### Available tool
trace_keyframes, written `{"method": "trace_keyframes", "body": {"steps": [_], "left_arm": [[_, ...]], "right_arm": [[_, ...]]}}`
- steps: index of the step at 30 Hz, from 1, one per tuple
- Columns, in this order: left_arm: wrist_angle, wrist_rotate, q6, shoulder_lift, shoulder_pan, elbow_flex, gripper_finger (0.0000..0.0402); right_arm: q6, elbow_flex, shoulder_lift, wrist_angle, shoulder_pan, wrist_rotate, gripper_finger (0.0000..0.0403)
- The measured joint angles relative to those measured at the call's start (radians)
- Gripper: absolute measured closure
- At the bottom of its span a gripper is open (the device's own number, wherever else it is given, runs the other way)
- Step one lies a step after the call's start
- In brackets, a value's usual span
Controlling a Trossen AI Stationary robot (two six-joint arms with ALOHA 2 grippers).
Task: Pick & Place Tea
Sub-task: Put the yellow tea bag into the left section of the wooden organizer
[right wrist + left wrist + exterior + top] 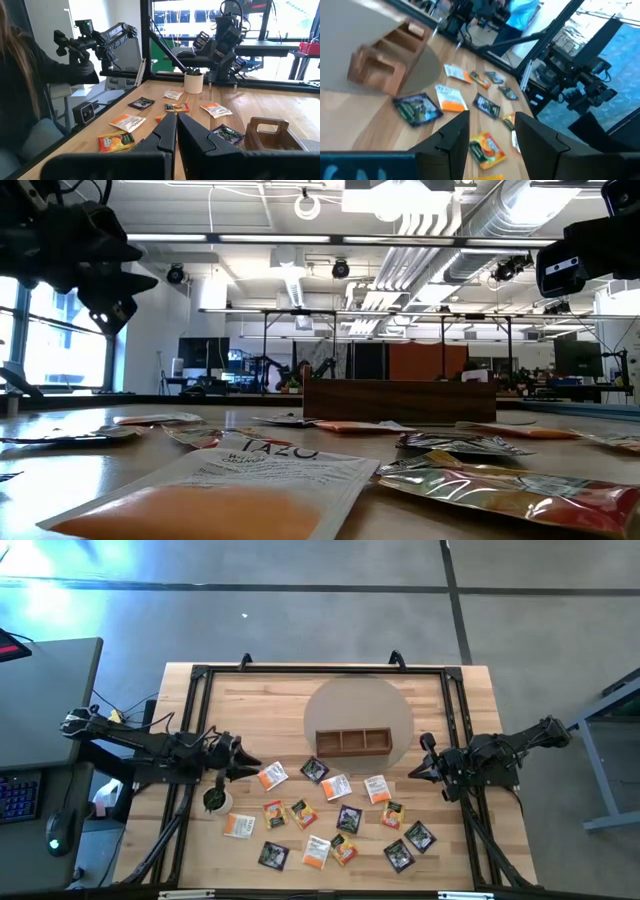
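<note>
High view, left to right. Left gripper [250, 762] hangs above the table's left part, fingers [452, 137] spread apart with nothing between them; the low view shows it raised clear of the surface. Just below it in the high view stands a small round cup [214, 800] with a dark-green centre, close to the left arm and beside the leftmost packets. The tea packets [336, 786] lie loose on the wooden table [470, 700], scattered across its near half between the two arms; none sits in a gripper. They include white-and-orange ones [239, 826], black ones [273, 855] and yellow-orange ones [304, 813], several lying close together or touching, all flat. Behind the scatter, on a grey round mat [355, 700], stands the long brown wooden tray [352, 741] with three compartments; all three appear empty in the high view. No packet lies against the tray, the nearest ones lying just in front of it. Right gripper [417, 771] hovers over the table's right part, near the rightmost packets, its fingers [165, 135] pressed together on nothing. In the right wrist view a person's dark sleeve [47, 67] shows beyond the table's edge. The black frame rails [320, 670] run along the table's borders.
</note>
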Motion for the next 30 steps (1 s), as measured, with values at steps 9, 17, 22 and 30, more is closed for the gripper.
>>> {"method": "trace_keyframes", "body": {"steps": [9, 17, 22, 30], "left_arm": [[-0.007, 0.021, -0.024, 0.0, 0.0, 0.0, 0.0246], [-0.007, -0.053, -0.024, 0.0, 0.0, 0.0, 0.0246], [-0.007, -0.182, -0.024, 0.0, 0.0, 0.0, 0.0246], [0.016, -0.543, 0.066, 0.0, 0.0, 0.0, 0.0246]], "right_arm": [[-0.072, 0.0, 0.0, 0.022, 0.0, 0.097, 0.0391], [0.018, 0.0, 0.0, 0.1, 0.0, 0.165, 0.0391], [-0.103, 0.0, 0.0, 0.134, 0.0, 0.327, 0.0391], [-0.157, 0.0, 0.0, 0.153, 0.0, 0.386, 0.0391]]}}
